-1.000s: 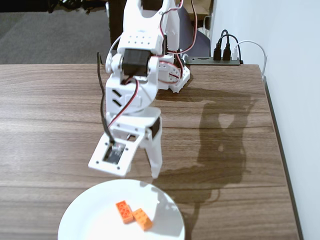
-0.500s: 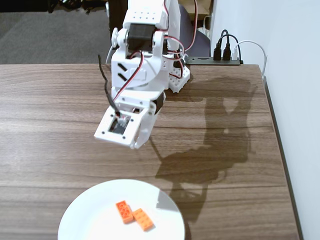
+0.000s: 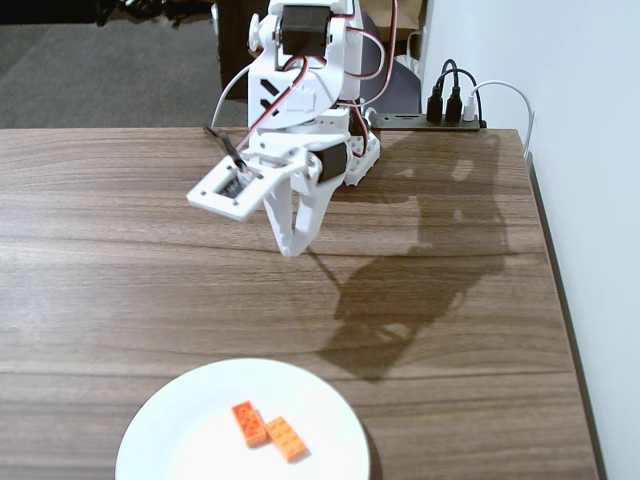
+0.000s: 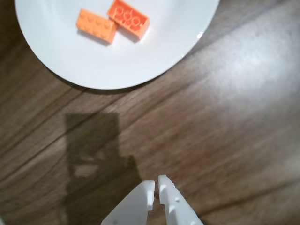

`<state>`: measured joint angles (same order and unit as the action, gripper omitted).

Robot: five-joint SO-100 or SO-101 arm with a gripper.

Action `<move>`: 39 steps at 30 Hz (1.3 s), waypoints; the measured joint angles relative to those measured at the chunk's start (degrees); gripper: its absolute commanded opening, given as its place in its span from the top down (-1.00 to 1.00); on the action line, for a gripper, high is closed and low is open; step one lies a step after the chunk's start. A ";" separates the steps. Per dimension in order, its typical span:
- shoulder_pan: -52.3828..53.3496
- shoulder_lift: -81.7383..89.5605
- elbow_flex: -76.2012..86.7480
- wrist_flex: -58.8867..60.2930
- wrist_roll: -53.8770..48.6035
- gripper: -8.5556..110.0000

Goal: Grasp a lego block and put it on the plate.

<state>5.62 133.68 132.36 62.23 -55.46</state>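
Right now I see my gripper [image 4: 156, 186] closed and empty, fingertips nearly touching above the wooden table [image 4: 225, 117]. Farther out, the lego block [image 4: 96, 26] lies on the plate [image 4: 61, 56], touching a red-orange brick [image 4: 128, 18].

Lego block [image 3: 285, 438] flat on white plate [image 3: 180, 420], touching red-orange brick [image 3: 249, 423].
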 measured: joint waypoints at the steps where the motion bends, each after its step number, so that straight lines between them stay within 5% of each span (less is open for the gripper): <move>1: 0.00 1.93 1.32 0.00 2.37 0.85; 15: -0.18 28.39 17.23 5.36 34.80 0.85; 39: -1.32 54.32 31.03 11.07 49.75 0.85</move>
<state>4.31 188.00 163.39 73.30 -5.71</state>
